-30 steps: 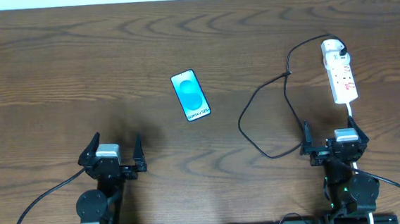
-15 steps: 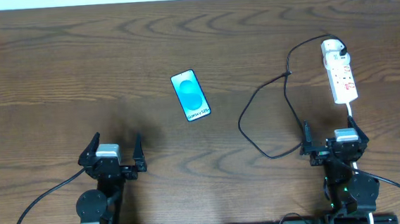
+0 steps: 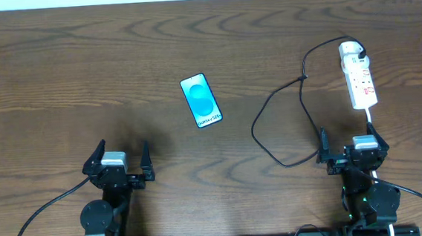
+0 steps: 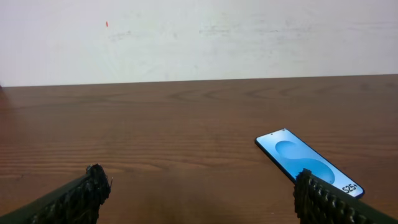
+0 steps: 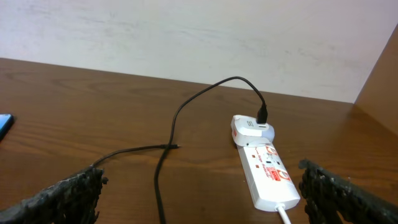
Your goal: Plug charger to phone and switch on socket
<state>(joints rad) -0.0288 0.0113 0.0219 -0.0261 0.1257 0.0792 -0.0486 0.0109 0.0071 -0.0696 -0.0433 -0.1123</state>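
1. The left arm (image 3: pixel 105 207) and right arm (image 3: pixel 365 189) sat low at the near edge of the tabletop (image 3: pixel 81 67), both pointing across it
2. The phone (image 3: pixel 201 100) lay flat near the middle, screen lit blue. The white socket (image 3: pixel 359 78) lay at the right, the charger (image 3: pixel 253 130) plugged into its far end, its cable looping loose, apart from the phone
3. The left jaws and right jaws stood wide open, holding nothing

The tabletop (image 3: pixel 58 62) is dark, grained wood with a soft sheen. The phone (image 3: pixel 201 100) has a glossy glass face. The socket (image 3: pixel 359 78) is smooth white plastic, and the charger (image 3: pixel 253 130) cable is matt black. The left gripper (image 4: pixel 202 184) has rough, knurled black fingers (image 4: pixel 78 200).
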